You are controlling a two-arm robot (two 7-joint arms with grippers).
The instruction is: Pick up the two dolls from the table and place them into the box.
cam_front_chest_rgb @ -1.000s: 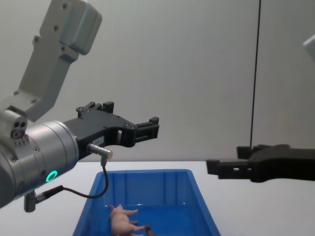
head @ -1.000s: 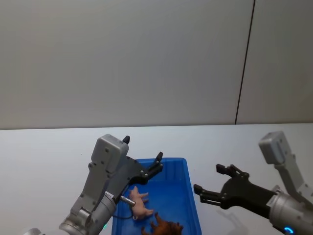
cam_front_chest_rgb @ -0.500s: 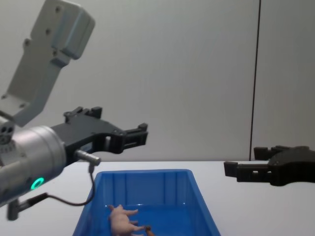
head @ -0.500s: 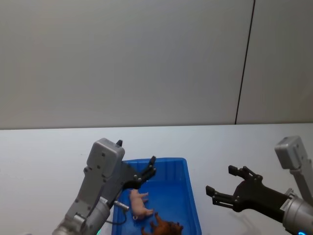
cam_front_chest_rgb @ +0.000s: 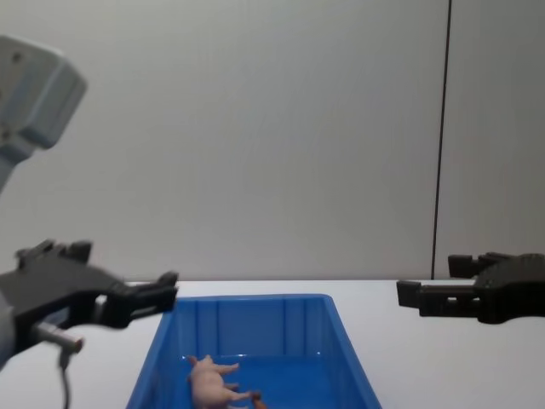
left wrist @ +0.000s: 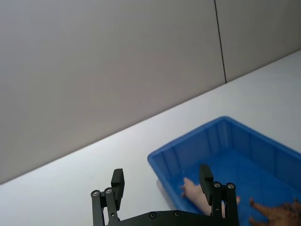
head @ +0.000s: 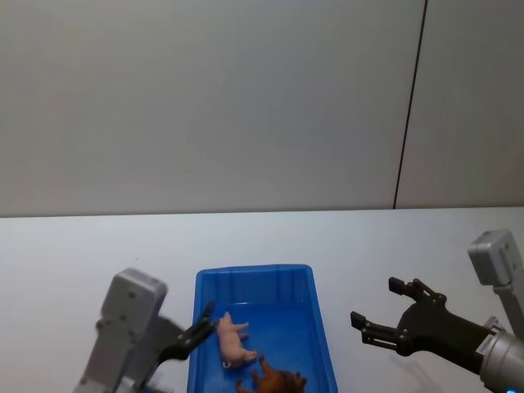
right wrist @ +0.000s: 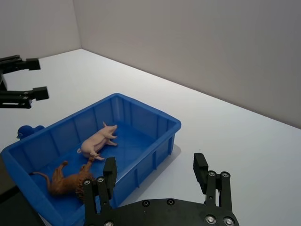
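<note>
Head view: pink pig [head: 232, 340] lying on side on floor of blue box [head: 254, 269], lower centre of frame. Brown animal [head: 274, 381] just beside it, nearer bottom edge. Neither doll on table [head: 393, 246].

I judge both light, rigid moulded toys, smooth, prone to slip. If I regrasp, pinch across torso, not legs or tail.

Left gripper [head: 190, 336] lower left, near box's left wall, fingers spread wide, empty. Right gripper [head: 378, 301] lower right, well apart from box, spread wide, empty.

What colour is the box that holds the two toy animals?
The box is bright blue; the right wrist view shows it best.
</note>
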